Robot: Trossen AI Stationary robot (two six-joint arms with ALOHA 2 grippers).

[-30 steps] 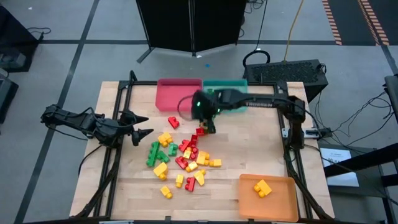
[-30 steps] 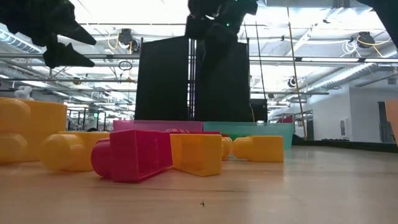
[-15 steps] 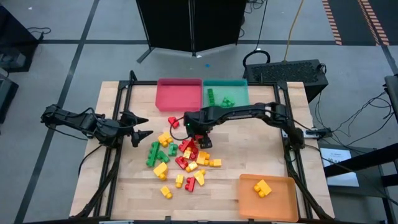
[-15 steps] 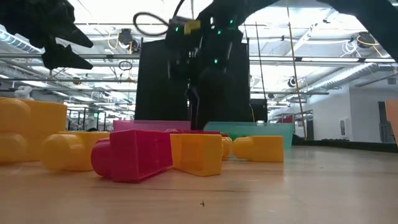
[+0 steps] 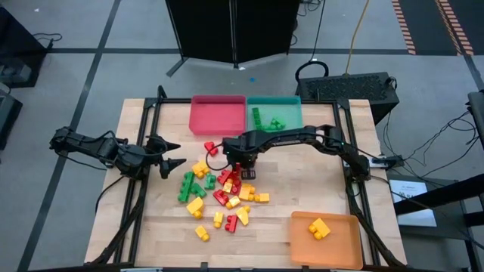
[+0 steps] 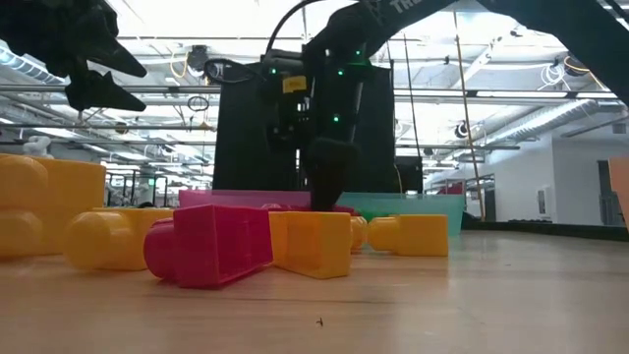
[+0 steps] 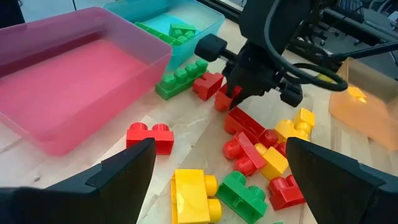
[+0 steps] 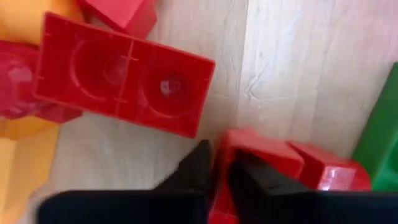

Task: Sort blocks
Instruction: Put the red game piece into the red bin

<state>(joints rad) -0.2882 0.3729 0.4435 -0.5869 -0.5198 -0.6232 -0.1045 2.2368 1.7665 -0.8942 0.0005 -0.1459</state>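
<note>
Red, yellow and green blocks [image 5: 223, 189] lie in a loose pile on the middle of the wooden table [image 5: 302, 189]. My right gripper [image 5: 240, 165] stands at the pile's far edge, pointing down, shut on a small red block [image 8: 280, 163]. In the left wrist view the same red block [image 7: 222, 99] sits under those dark fingers. My left gripper [image 5: 171, 162] hovers open at the table's left side, aimed at the pile, with nothing between its fingers [image 7: 130, 171]. My right gripper pinches one side wall [image 8: 225, 149] of the red block between its two fingers. One finger [image 8: 194, 171] stands outside the block, and the other [image 8: 252, 183] seems to be in its hollow. The fingers come from above, pointing down. The block lies low at the table, beside other red blocks.
A red tray [image 5: 218, 113] and a teal tray [image 5: 295, 102] holding green blocks stand side by side at the far edge. An orange tray [image 5: 340, 242] with one yellow block sits at the near right corner. A lone red block [image 5: 211, 148] lies between the pile and the red tray.
My right gripper has moved from just in front of the trays toward the table's near edge and down onto the far edge of the pile, ending over the small red block. The blocks around it lie as before.
</note>
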